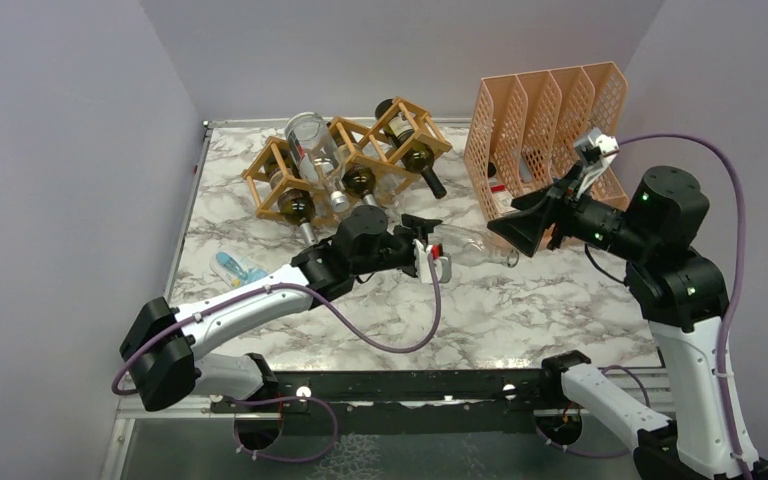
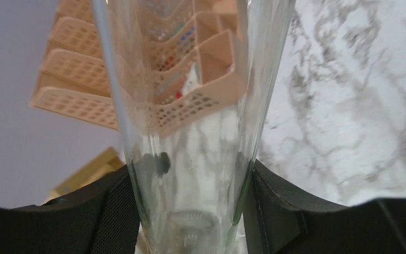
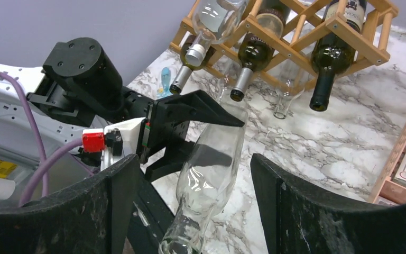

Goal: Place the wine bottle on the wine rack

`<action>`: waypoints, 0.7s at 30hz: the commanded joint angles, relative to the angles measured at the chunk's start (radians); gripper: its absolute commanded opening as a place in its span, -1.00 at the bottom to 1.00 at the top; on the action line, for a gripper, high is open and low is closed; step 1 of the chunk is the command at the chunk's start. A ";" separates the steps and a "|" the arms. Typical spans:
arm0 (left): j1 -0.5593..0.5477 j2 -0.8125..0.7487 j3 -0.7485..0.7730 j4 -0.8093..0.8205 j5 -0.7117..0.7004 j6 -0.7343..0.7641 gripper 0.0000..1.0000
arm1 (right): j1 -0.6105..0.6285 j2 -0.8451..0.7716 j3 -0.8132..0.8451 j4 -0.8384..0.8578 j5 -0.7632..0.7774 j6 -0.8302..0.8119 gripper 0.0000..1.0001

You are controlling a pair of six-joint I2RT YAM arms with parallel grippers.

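The clear wine bottle (image 1: 470, 243) lies lengthwise between both pincers at frame centre, over the marble worktop (image 1: 520, 310). The left pincer (image 1: 428, 243) is clenched on it. The right pincer (image 1: 502, 232) is released, its fingers flanking the bottle with gaps on both sides. The wine rack (image 1: 343, 128) sits at upper centre, near the bottle. The peach file holder (image 1: 540, 110) crowds the upper right.

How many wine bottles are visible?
5: a clear bottle in the left end effector, four in the wine rack: one clear, three dark. A faint clear neck there may be a sixth.
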 commanded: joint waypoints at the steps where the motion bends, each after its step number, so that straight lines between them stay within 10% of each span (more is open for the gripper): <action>1: 0.001 -0.020 0.086 0.000 -0.047 0.422 -1.00 | 0.000 -0.006 0.003 -0.034 0.026 -0.038 0.59; 12: 0.001 0.126 0.324 -0.017 -0.083 0.871 -1.00 | 0.002 0.053 -0.044 -0.083 0.093 -0.075 0.61; 21: 0.001 0.131 0.309 -0.032 -0.096 0.920 -1.00 | 0.002 0.060 -0.134 -0.047 0.093 -0.077 0.56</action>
